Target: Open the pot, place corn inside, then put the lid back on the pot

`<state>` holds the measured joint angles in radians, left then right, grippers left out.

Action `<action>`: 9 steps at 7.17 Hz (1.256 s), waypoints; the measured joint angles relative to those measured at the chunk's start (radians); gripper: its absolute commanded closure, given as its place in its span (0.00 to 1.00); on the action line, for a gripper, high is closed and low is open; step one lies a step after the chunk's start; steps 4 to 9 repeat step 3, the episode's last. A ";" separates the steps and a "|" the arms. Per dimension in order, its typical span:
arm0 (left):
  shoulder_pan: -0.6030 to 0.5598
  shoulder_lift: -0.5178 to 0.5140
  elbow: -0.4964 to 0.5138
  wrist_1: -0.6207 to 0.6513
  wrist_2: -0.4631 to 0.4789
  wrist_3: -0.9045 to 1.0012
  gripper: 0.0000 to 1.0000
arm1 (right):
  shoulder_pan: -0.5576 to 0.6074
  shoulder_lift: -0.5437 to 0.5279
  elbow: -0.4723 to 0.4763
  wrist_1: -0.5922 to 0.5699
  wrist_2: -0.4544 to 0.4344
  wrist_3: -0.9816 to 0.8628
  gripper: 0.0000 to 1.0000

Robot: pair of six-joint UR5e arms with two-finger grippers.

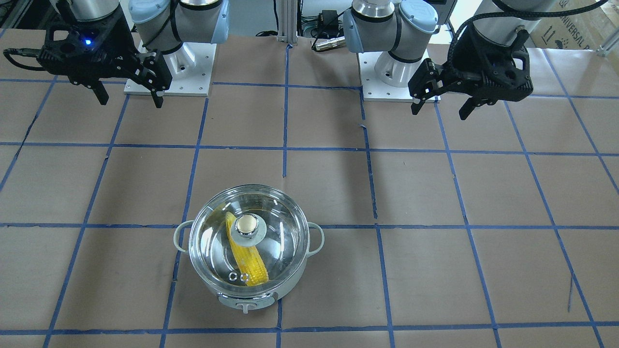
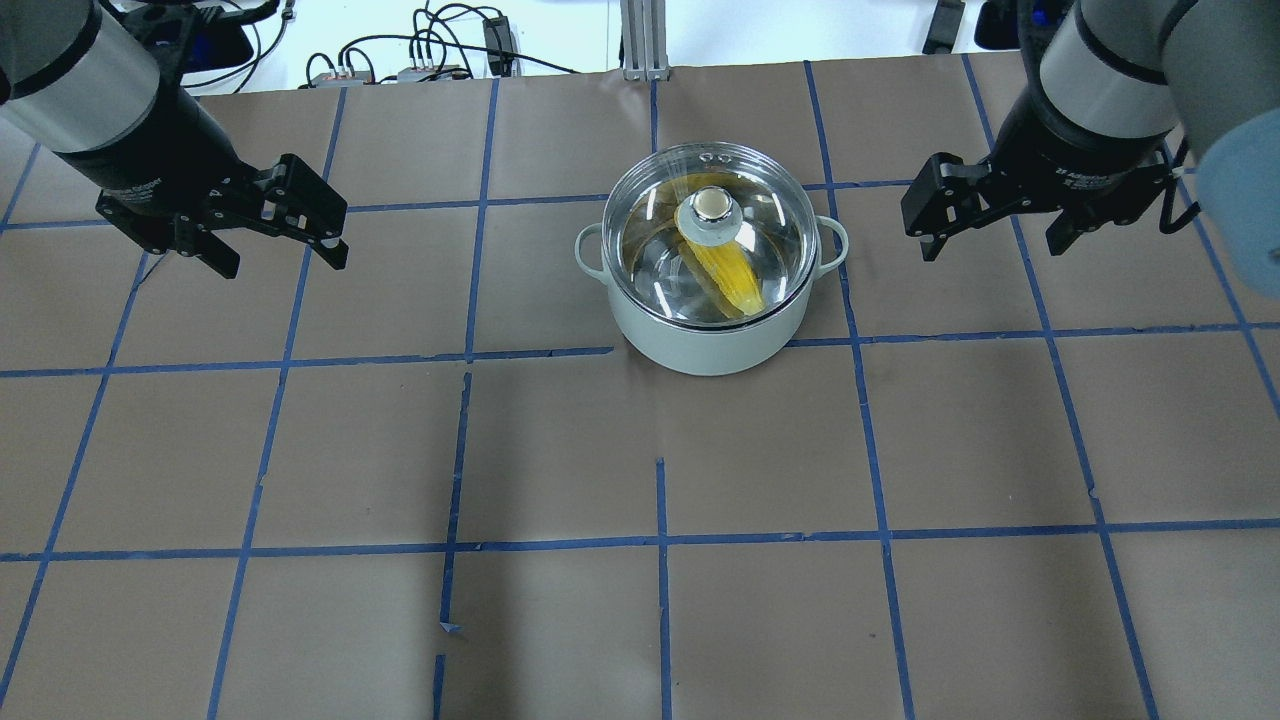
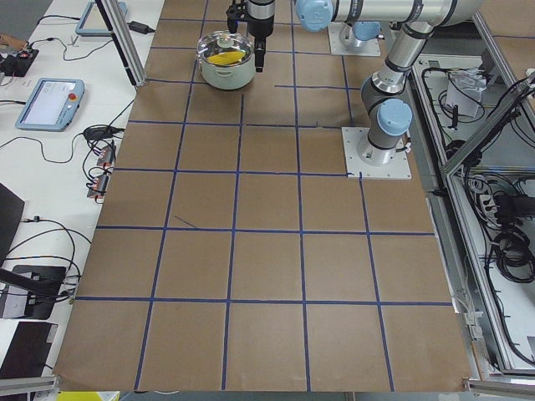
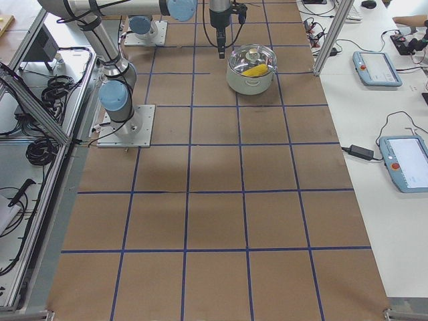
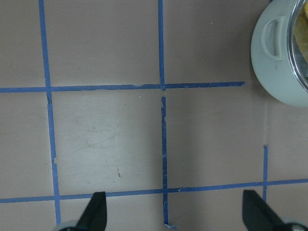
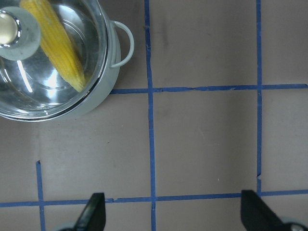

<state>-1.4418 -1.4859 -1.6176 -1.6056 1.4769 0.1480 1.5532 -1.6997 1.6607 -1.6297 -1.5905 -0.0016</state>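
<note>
The lid [image 2: 712, 204] sits on the pot [image 2: 700, 345] with the corn [image 2: 730, 275] inside, near the table [image 2: 600, 450] edge opposite the robot. The left gripper [image 2: 283, 263] and right gripper [image 2: 992, 248] hang wide and empty.

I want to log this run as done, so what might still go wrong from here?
1. The corn lies slanted in the pot, one end near the rim; it might keep the lid from seating flat, though it looks level.
2. The left tool and right tool hang open either side of the pot; an inward sweep might clip a loop handle or the knob.
</note>
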 measured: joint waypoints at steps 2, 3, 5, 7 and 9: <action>0.005 -0.003 -0.001 0.000 -0.001 0.002 0.00 | 0.002 0.003 -0.022 0.004 0.018 -0.001 0.00; 0.007 -0.003 0.000 0.000 -0.001 0.002 0.00 | 0.002 0.004 -0.023 0.005 0.018 -0.001 0.00; 0.007 -0.003 0.000 0.000 -0.001 0.002 0.00 | 0.002 0.004 -0.023 0.005 0.018 -0.001 0.00; 0.007 -0.003 0.000 0.000 -0.001 0.002 0.00 | 0.002 0.004 -0.023 0.005 0.018 -0.001 0.00; 0.007 -0.003 0.000 0.000 -0.001 0.002 0.00 | 0.002 0.004 -0.023 0.005 0.018 -0.001 0.00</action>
